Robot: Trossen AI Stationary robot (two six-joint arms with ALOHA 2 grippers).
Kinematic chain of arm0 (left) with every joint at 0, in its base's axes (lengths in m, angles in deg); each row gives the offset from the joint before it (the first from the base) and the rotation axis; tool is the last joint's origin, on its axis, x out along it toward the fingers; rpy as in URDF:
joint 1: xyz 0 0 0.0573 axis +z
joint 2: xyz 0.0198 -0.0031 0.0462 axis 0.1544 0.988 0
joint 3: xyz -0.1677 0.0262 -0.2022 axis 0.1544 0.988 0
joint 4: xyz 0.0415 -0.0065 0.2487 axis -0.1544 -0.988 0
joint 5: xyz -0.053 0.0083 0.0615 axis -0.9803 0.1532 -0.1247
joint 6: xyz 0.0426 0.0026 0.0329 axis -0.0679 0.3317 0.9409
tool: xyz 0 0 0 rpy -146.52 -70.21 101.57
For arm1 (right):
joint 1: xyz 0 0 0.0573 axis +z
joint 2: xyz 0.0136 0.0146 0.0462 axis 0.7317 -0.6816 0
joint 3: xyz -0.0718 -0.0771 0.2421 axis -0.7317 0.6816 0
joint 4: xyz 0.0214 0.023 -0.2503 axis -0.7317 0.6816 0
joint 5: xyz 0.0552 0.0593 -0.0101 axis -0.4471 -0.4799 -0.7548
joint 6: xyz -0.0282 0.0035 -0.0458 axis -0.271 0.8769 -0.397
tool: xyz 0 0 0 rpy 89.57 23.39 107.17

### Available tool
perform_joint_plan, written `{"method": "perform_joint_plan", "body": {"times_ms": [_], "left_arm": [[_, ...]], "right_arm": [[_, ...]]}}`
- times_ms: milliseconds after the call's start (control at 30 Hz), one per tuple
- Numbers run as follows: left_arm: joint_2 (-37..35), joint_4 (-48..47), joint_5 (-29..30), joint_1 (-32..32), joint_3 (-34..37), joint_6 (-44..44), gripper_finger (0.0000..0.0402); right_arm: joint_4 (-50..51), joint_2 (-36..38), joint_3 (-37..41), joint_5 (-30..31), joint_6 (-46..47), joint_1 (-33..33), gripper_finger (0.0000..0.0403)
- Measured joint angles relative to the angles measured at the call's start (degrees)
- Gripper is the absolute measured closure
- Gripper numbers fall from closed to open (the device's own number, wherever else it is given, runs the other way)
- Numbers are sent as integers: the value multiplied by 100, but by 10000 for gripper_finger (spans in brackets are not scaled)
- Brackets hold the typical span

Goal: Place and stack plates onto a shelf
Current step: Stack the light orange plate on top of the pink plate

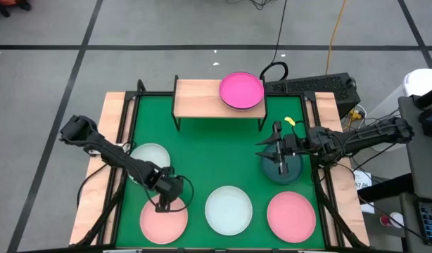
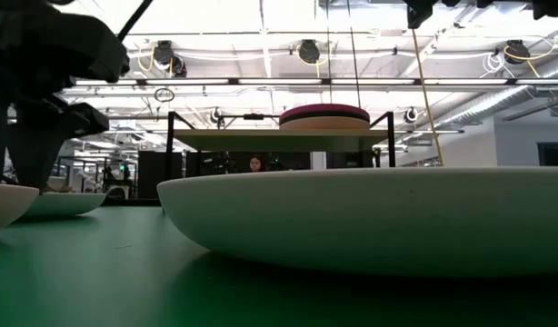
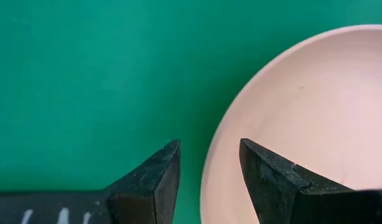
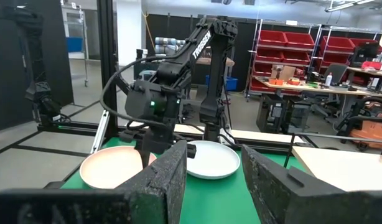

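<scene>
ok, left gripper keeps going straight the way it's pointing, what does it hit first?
Probably the pale pink plate's far rim: the left gripper points down with open fingers straddling that edge, green table under the other finger. Height above the plate is unclear.

The shelf (image 1: 202,95) stands at the bench's (image 1: 202,151) far edge, with one plate (image 1: 240,91) on its right end. Three plates (image 1: 229,210) lie in a row along the near edge. Another (image 1: 151,153) lies behind the leftmost, and one (image 1: 282,171) behind the rightmost.

Grey taped floor (image 1: 47,77), red bin shelving (image 4: 290,53), ceiling strip lights (image 2: 261,84), workbenches (image 4: 340,84)
</scene>
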Motion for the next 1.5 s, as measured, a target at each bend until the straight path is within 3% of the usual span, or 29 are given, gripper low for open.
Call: {"method": "perform_joint_plan", "body": {"times_ms": [200, 500, 800, 1100, 1233, 1500], "left_arm": [[355, 270, -2, 0, 0, 44, 262], [412, 324, -408, 128, -4, 161, 386], [-254, 277, -561, 488, 3, -88, 390], [-1573, 464, 222, 1275, 4, -875, 390], [-1996, 1077, 546, 1738, 4, -845, 390], [-2339, 2311, 462, 2813, 0, -294, 380]], "right_arm": [[48, 0, 0, 0, 2, 0, 266], [49, -2, 0, 2, 1, 0, 266], [61, -24, -2, 160, 0, -2, 266], [45, -48, -2, 155, 0, -2, 266], [42, -50, -2, 155, 0, -2, 266], [34, -50, -2, 155, 2, -2, 266]]}}
